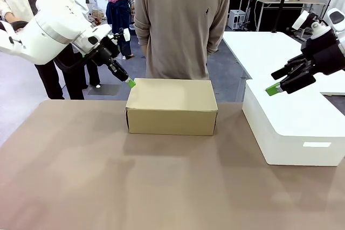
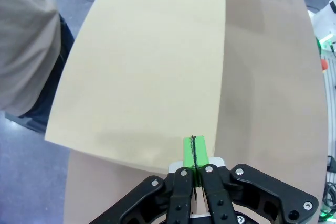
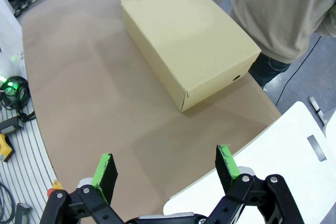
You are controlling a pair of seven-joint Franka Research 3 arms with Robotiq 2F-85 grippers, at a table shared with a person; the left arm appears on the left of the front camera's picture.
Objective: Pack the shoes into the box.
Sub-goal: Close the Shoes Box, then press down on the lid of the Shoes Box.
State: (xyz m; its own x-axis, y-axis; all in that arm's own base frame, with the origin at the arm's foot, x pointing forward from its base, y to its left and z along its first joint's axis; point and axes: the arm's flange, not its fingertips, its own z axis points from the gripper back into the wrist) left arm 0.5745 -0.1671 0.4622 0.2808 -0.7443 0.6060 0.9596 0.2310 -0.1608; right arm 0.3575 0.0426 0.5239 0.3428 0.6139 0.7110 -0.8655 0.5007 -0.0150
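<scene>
Front view: the tan cardboard box (image 1: 171,107) sits closed on the brown worktop (image 1: 108,176), close to the far edge and about midway along it, its lid flat and its long axis running parallel to that far edge. I can see no print or label on its front or its lid. From the right wrist view, one short end of the box (image 3: 194,40) has a small dark finger hole, and that end faces the worktop's right side.

A person in a beige sweater (image 1: 182,22) stands right behind the box at the far edge, arms hanging down. A large white block (image 1: 294,127) rests at the worktop's right edge, well apart from the box, with a small pale rectangular mark on its front face that is too faint to read. Other people stand further back, beyond the far left corner.

The left tool (image 1: 130,83) hangs by the box's far left corner, well above lid height, its green pads pressed together with nothing between them; the left wrist view shows those clenched pads (image 2: 195,153) over the edge of the lid (image 2: 147,66). The right tool (image 1: 274,89) hovers above the white block's near left part, and in its own wrist view the fingers (image 3: 106,170) are spread wide and empty, with bare worktop between them and the box.
</scene>
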